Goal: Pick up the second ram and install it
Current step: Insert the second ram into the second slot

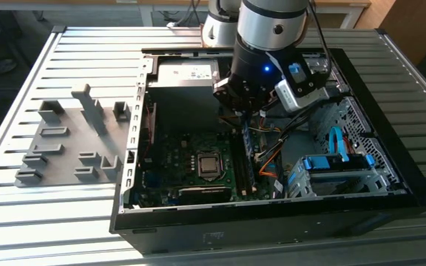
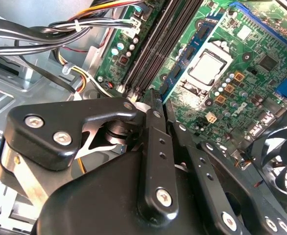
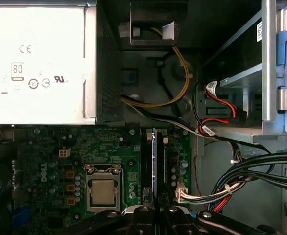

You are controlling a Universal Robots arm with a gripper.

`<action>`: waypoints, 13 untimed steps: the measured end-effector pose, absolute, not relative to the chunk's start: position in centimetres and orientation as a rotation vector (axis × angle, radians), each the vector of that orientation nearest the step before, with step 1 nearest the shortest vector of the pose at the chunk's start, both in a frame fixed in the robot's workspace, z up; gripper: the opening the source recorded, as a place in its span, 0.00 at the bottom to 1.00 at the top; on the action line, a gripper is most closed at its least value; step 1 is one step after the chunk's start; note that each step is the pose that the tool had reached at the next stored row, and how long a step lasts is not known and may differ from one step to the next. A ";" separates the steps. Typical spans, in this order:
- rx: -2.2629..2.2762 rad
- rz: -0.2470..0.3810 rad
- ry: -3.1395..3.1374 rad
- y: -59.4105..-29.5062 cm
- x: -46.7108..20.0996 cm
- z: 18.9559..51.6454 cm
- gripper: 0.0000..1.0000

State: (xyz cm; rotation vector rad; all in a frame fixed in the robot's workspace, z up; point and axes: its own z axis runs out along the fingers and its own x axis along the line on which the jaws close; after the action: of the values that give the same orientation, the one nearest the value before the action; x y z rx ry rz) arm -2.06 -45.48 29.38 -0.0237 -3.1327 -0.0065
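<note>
- A slatted metal surface (image 1: 87, 50) carries an open black computer case (image 1: 390, 160), and the robot arm (image 1: 272, 27) reaches down into the case from above.
- A gray holder tray (image 1: 65, 138) with upright blocks lies on the surface, well apart from the tool and outside the case, on the exterior view's left.
- A silver power supply (image 3: 35, 63) sits inside the case, beyond the tool's tips in the first wrist view.
- The green motherboard (image 3: 50, 142) lies directly under the tool, with the square metal processor (image 3: 103, 192) just beside the memory slots (image 3: 163, 166).
- A bundle of black, red and yellow cables (image 3: 251, 171) runs close to the slots, on the side away from the processor.
- The tool (image 3: 154, 211) hangs low over the slots, its black fingers (image 2: 155, 142) pressed close together, pinching a thin edge between them.
- The second ram (image 3: 154, 161) shows in the first wrist view as a narrow blue strip standing on edge, running from the tool's tips along a slot; it is still above the slots, not yet in one, held at the end nearest the tool.
- The stick is not yet seated.
- Risk, as a judgement: because the tool grips one end, downward pressure could tilt the stick so only that end seats.
- A stick slightly off the slot line could jam against the slot walls or the end latches.
- The nearby cables could snag the tool's linkages in this tight space.
</note>
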 end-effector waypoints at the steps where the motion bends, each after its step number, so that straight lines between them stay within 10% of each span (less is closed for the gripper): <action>1: -0.024 -0.006 -3.131 -45.5 -2.0 29.3 0.14; 13: -0.031 -0.006 -3.120 -45.5 -1.9 27.4 0.14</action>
State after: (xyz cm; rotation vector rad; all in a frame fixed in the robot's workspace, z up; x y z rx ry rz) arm -1.90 -45.54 27.42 -0.0312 -3.1197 -0.0059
